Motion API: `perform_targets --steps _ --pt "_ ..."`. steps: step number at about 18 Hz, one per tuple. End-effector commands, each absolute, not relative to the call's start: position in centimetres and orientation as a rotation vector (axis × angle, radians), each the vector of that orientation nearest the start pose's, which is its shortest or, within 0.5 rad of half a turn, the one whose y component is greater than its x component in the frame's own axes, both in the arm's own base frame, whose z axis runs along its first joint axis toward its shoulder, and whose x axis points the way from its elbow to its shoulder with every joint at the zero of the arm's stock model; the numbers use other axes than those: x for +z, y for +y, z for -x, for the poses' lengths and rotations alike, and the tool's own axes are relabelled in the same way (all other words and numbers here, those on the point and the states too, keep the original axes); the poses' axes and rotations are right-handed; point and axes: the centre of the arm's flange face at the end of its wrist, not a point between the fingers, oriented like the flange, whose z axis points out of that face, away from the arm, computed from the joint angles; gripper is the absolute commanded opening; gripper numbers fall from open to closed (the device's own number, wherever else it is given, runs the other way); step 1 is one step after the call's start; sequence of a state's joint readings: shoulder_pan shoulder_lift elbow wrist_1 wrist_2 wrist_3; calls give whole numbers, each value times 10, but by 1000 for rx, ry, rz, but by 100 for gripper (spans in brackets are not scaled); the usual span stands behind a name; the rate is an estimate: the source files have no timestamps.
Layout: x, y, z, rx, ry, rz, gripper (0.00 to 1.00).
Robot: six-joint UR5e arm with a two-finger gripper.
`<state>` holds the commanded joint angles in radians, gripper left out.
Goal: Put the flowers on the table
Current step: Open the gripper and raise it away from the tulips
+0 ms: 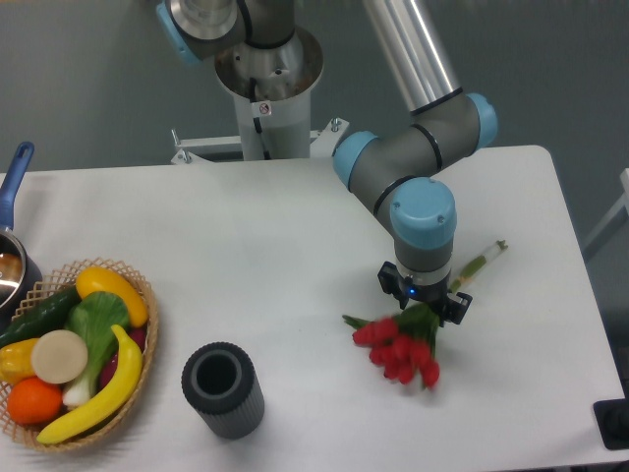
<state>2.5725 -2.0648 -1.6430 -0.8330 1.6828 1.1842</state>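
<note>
From my remote station I cannot tell how the jaws of the gripper [423,300] stand: the wrist points straight down and hides the fingers, so whether they pinch the stems or are spread is not shown. The tulip bunch [398,349] lies right of centre in the lower half of the frame, its red buds fanned out just below the gripper, slightly blurred. Green leaves sit at the gripper's base, and the thin stems [483,261] run out to the upper right, emerging from behind the wrist. The buds appear to rest on the white table [295,246], though I cannot confirm contact. Well apart, at lower left of centre, a dark grey ribbed cup [222,389] stands upright. At the lower left edge, a wicker basket [138,344] holds fruit and vegetables. A blue-handled pot [10,246] shows at the left edge.
</note>
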Motion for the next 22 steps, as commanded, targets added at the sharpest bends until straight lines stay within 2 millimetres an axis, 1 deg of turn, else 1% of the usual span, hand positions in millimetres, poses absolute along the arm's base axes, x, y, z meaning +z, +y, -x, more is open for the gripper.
perform_targets --steps 1,3,6,7,9,10,11,12,14,15,17,18,19,22 --pt "253 452 481 337 270 3123 100" --pt "276 452 484 389 260 3095 100" --pt "322 454 497 498 221 3043 100" --pt "333 448 504 523 198 3032 100" --pt "362 432 512 585 160 3008 100" --pt "372 425 514 601 149 2993 100" --pt "377 416 520 598 144 2984 100" --pt "379 407 526 580 188 2974 100" --pt "401 389 526 577 319 2924 100" --pt "402 380 529 547 344 2931 100" --pt "415 358 527 487 361 2955 100" --pt "420 343 531 461 382 2958 100" --pt "427 331 531 450 429 2946 100" --pt "435 296 536 377 558 2957 100"
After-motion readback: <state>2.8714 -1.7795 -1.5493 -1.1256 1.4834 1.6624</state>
